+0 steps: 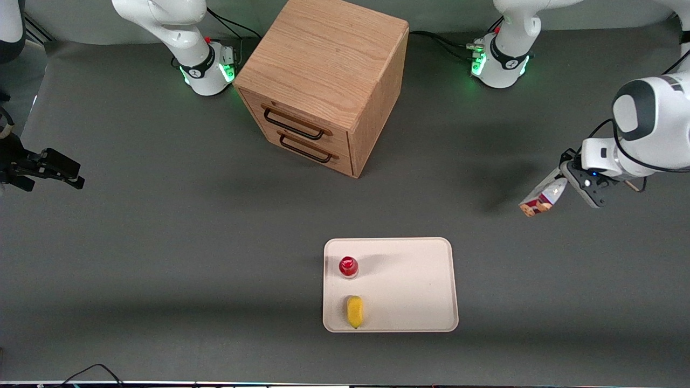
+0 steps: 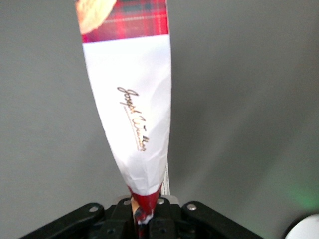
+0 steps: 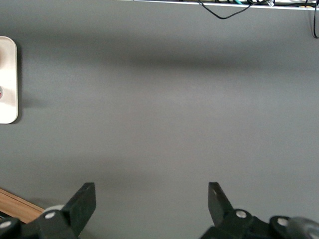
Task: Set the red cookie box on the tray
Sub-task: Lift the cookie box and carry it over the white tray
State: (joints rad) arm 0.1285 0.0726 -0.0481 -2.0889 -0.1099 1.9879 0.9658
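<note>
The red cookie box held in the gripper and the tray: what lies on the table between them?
Nothing: in the front view only bare grey table separates the red cookie box, clamped in the gripper, from the tray.

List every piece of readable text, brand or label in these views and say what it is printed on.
Gold cursive script, looks like "Joseph Walker" but is not surely legible: on the white label patch of the red cookie box, pinched at one end in the left arm's end effector and held above the table toward the working arm's end.
Red-capped bottle and yellow item on the tray: no readable text.
Wooden drawer cabinet: none.
</note>
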